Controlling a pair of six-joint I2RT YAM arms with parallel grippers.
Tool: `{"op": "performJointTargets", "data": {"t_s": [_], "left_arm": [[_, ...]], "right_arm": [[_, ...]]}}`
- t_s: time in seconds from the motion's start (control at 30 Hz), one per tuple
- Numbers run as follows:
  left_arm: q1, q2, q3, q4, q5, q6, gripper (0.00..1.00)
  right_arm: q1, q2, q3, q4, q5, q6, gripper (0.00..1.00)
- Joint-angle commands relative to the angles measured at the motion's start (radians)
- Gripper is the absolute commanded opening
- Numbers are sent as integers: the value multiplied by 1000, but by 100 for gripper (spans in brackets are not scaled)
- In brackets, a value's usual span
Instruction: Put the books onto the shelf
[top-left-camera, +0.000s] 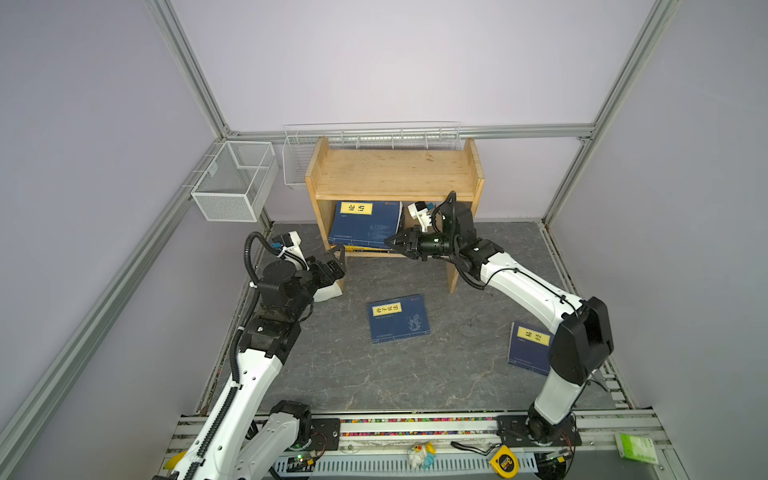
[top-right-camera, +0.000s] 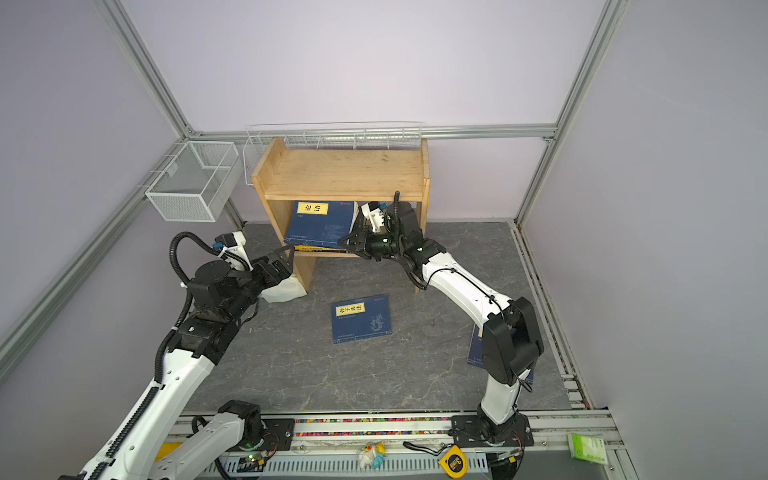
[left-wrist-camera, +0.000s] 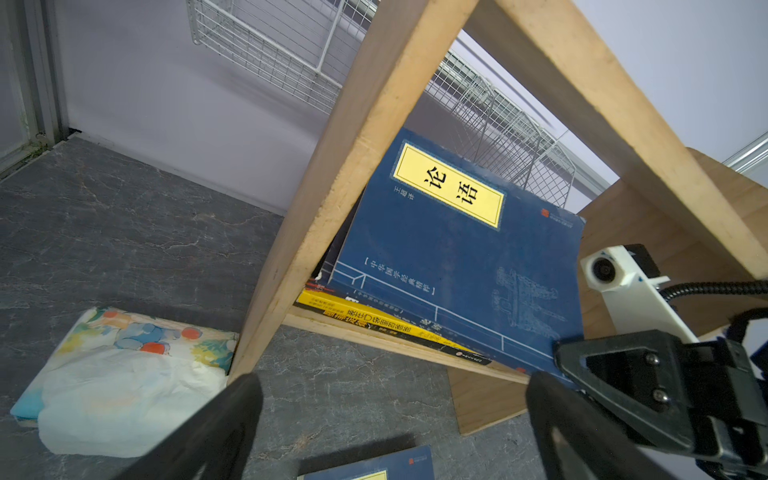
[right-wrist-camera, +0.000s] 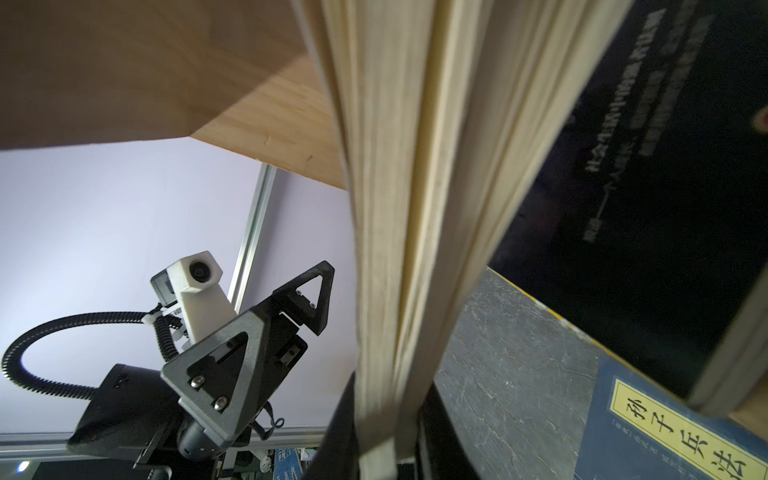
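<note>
**One book gripped, two loose**

White left arm (top-left-camera: 232, 395), nearest: left gripper (left-wrist-camera: 392, 386) fingers wide apart beside the light wooden shelf (top-left-camera: 395, 170). On its lower board a navy blue paperback with yellow label (top-left-camera: 365, 226) leans, its corner clamped by the right gripper (top-left-camera: 392, 241), over a bright yellow paperback (left-wrist-camera: 374, 320). Second navy paperback (top-left-camera: 398, 318) and third navy paperback (top-left-camera: 528, 349) lie flat on the grey marbled tabletop (top-left-camera: 457, 374). White floral packet (left-wrist-camera: 116, 374) lies just beside the shelf's leg.

The left arm stretches toward the far side, its left gripper (top-left-camera: 338, 259) spread wide and empty. The right arm bends leftward, its right gripper (top-left-camera: 392, 241) pinched on the near corner of a navy book (top-left-camera: 365, 224).
</note>
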Motion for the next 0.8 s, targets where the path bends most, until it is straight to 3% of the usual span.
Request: {"op": "performJointTargets", "data": {"t_s": [0.0, 0.53, 0.7, 0.77], "left_arm": [[8, -16, -2, -14, -23, 5, 99], [18, -13, 4, -26, -33, 11, 99], [18, -10, 6, -22, -31, 10, 99], [19, -7, 8, -22, -31, 10, 99]], "right_arm": [[-25, 8, 67, 4, -4, -72, 19], [-41, 66, 127, 15, -22, -75, 20], [-43, 88, 164, -22, -38, -87, 27], [-42, 95, 161, -24, -31, -83, 39]]}}
